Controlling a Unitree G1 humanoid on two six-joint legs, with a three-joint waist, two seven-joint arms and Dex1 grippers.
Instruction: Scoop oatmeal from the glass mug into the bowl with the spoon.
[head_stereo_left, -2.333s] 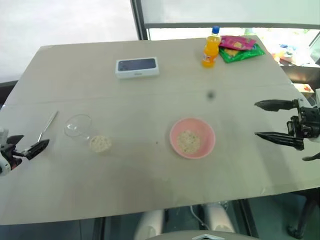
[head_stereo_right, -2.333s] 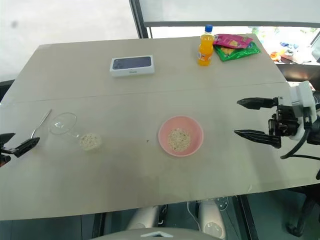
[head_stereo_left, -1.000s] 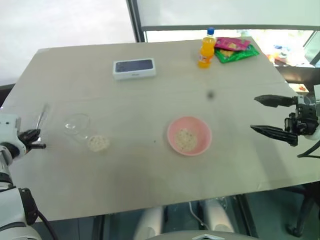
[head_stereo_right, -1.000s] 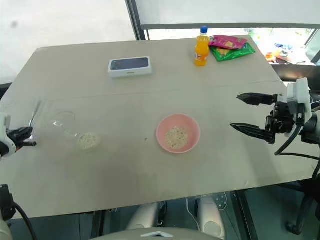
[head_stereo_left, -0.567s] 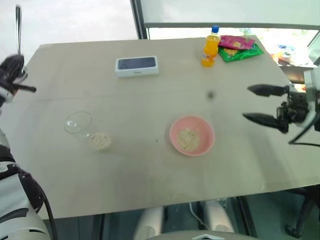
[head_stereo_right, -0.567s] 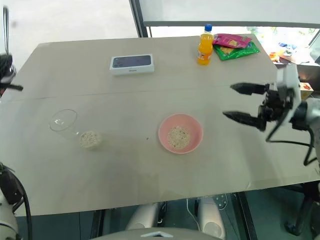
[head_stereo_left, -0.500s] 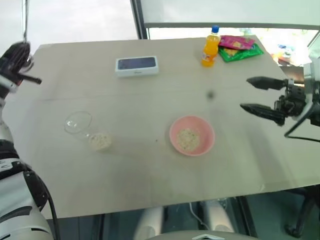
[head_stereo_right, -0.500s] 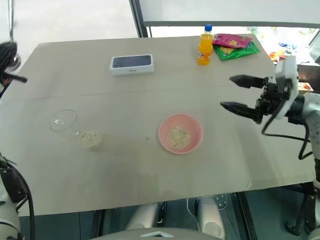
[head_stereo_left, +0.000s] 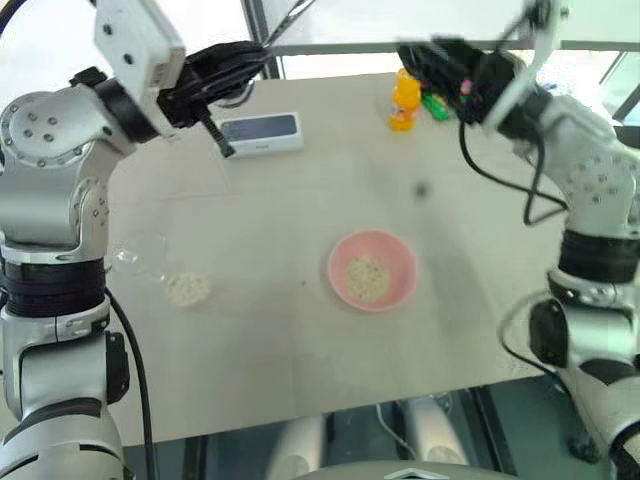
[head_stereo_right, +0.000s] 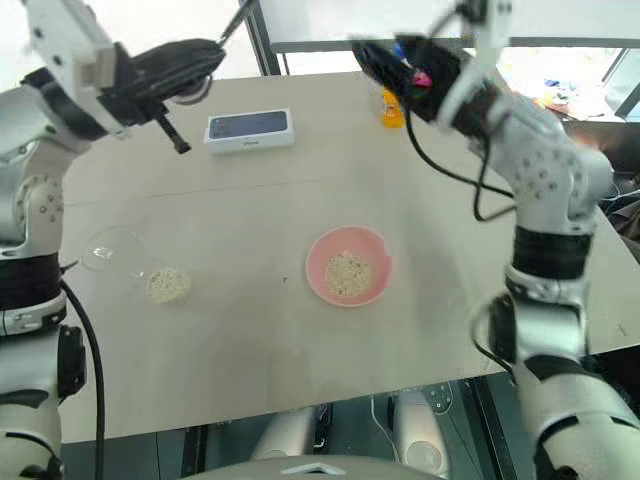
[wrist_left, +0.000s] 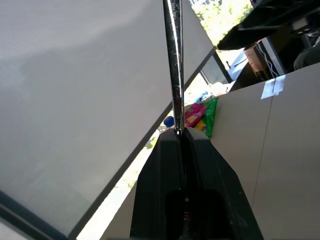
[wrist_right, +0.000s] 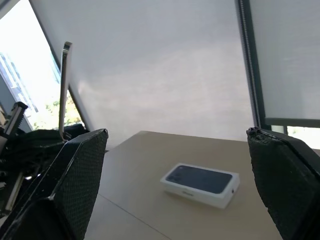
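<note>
Oatmeal: a small pale clump lies in the bottom of the glass mug; more sits in the pink bowl, near the table's middle.
Glass mug: standing upright at the left of the table, mouth up.
Spoon: held high over the far left of the table, its thin handle sticking out past the fingertips.
Left claw: clenched on the spoon, raised well above the mug.
Right claw: fingers spread wide, holding nothing, up over the far side near the orange bottle.
Other things: a white phone box at the far left-centre, snack packets beside the bottle.
Risk: the mug is upright and its oatmeal is at the bottom, so the spoon must reach down inside to lift the flakes. The spoon is pinched by a narrow grip, so it may twist when pressed down.
</note>
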